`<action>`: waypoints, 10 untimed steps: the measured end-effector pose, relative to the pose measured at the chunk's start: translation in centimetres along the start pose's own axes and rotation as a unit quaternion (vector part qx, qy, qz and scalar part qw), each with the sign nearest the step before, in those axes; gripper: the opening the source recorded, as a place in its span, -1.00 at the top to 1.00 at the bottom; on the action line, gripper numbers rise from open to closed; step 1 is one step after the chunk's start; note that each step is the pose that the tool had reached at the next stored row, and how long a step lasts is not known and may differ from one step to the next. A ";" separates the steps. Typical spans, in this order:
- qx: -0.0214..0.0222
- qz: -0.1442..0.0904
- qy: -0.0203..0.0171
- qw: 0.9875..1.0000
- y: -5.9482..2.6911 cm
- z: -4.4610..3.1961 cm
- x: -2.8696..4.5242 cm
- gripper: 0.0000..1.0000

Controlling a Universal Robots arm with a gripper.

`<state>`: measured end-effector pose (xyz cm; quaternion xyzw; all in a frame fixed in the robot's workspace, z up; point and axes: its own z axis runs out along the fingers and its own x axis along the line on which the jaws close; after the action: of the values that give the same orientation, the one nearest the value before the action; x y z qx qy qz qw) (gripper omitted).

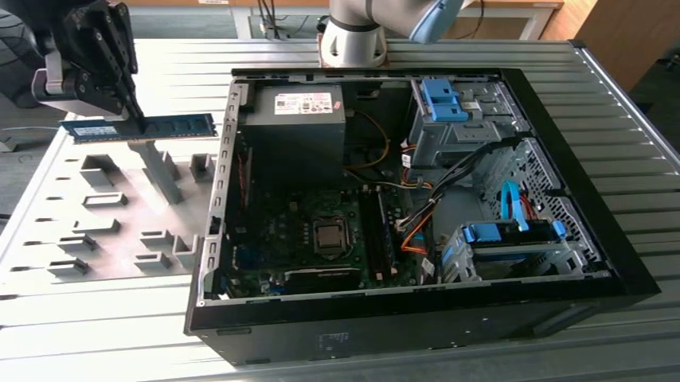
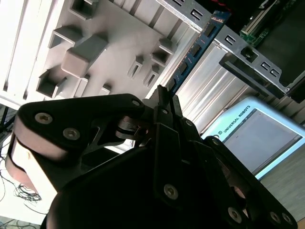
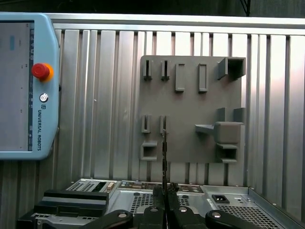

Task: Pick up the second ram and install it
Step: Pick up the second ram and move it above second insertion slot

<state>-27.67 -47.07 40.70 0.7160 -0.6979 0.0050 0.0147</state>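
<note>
- Ribbed metal table [image 1: 107, 342] carries the whole setup. Above it, on the exterior view's left of the open computer case [image 1: 622, 239], the memory stick [image 1: 175, 125] hangs level in the air.
- The gripper [image 1: 134, 115] is clamped on the stick near its middle, pinching the two flat faces. In the second wrist view the stick [image 2: 195, 52] runs out past the gripper [image 2: 164, 95]. In the first wrist view it shows edge-on as a thin line [image 3: 164, 152] rising from the gripper [image 3: 164, 191].
- Directly below is the grey holder plate [image 1: 111, 239] with its blocks. The stick looks lifted clear of them, but the gap to the tallest block is hard to judge.
- The case lies on its side with the lid off and the motherboard [image 1: 287, 215] exposed. The long dark memory slots [image 1: 377, 231] sit just beside the processor socket [image 1: 330, 236]. I cannot tell whether any slot is filled.
- A control tablet [image 3: 28, 86] lies on the table, apart from the plate.
- Step, as judged: the pick-up is done and the stick is in carry. The install has not begun.
- The next move calls for clearing the case wall, lining the contact edge up along a free slot, then pressing down straight and evenly.
</note>
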 end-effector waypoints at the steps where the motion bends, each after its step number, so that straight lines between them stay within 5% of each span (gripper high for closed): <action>1: 0.000 0.000 0.000 1.000 -0.13 0.00 0.00 0.72; 10: 0.000 0.000 0.000 1.000 -1.24 -0.02 0.03 0.72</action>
<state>-26.43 -47.07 40.70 0.7160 -0.6979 0.0051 0.0147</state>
